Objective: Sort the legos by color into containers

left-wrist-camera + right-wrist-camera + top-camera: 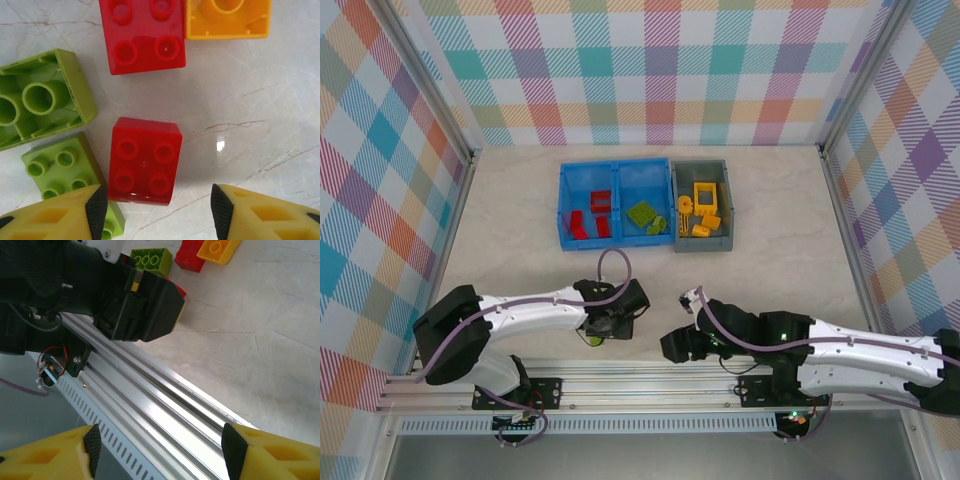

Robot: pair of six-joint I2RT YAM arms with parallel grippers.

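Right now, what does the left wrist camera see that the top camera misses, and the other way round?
Left wrist camera, up close: a red lego just ahead of the open left hand, a second red lego, a green lego studs up, a flipped green lego and an orange lego showing its hollow underside.

Top camera: the blue bin holding red and green pieces in separate compartments, the grey bin holding yellow ones, and the right hand.

Both: the left hand and the pale table.

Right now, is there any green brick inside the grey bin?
No, the grey bin holds only yellow pieces; the green bricks lie in the blue bin's right compartment and on the table.
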